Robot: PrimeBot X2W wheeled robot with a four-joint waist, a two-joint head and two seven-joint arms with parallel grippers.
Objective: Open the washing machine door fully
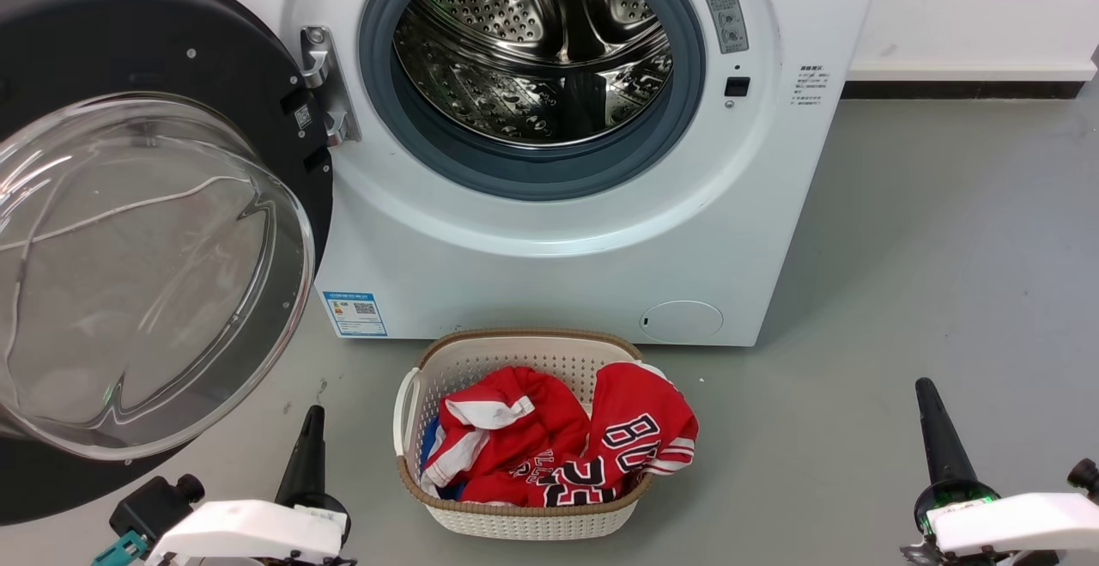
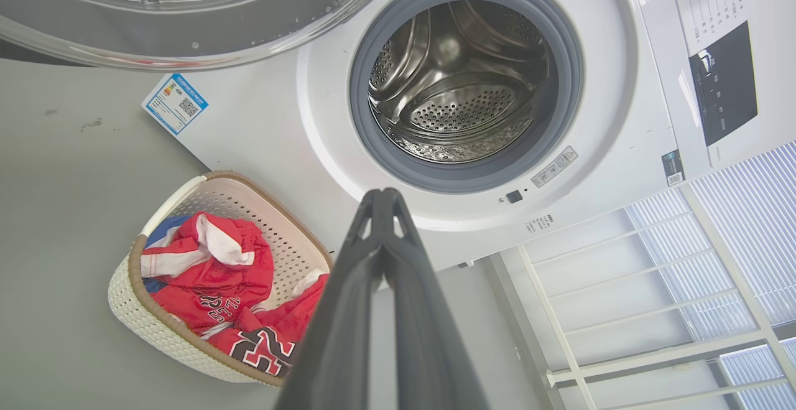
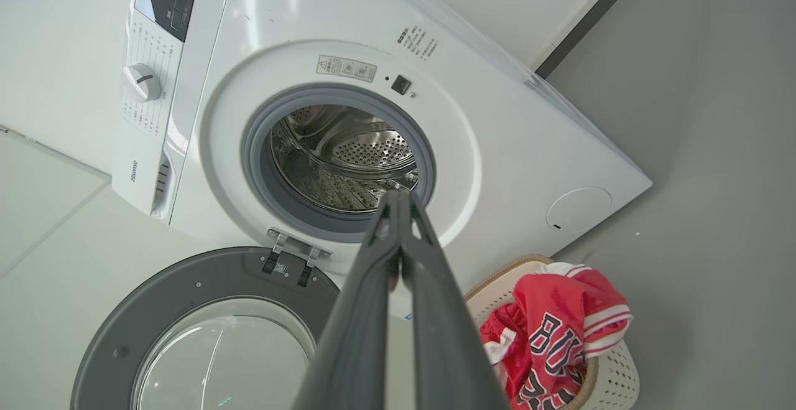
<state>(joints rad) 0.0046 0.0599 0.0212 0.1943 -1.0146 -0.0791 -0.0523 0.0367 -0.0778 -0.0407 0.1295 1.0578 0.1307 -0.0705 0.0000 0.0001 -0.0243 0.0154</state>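
The door (image 1: 154, 274) stands wide open at the left of the washer (image 1: 601, 231). It hangs from the hinge (image 1: 322, 85) on its right edge and its inner face and glass bowl are turned toward the robot. In the right wrist view it lies almost in one plane with the washer's front, so I judge it at or very near the end of its swing. The drum (image 1: 532, 42) is fully exposed.

The hinge axis runs upright, so any last travel would carry the door's free edge away from the robot, toward the wall. That edge runs off the left side of the head view.

The left jaws sit low, just beside the door's lower rim and well right of its centre. Their fingers (image 2: 373, 285) are pressed together at the tips with nothing between them. The right jaws are closed and empty too, fingers (image 3: 379, 298) touching. They sit well apart from the door, across the basket (image 1: 515, 519) on the floor (image 1: 901, 291).

The left arm is plainly the nearer. If a final push is needed, it should land on the rim left of the bowl, far from the hinge.
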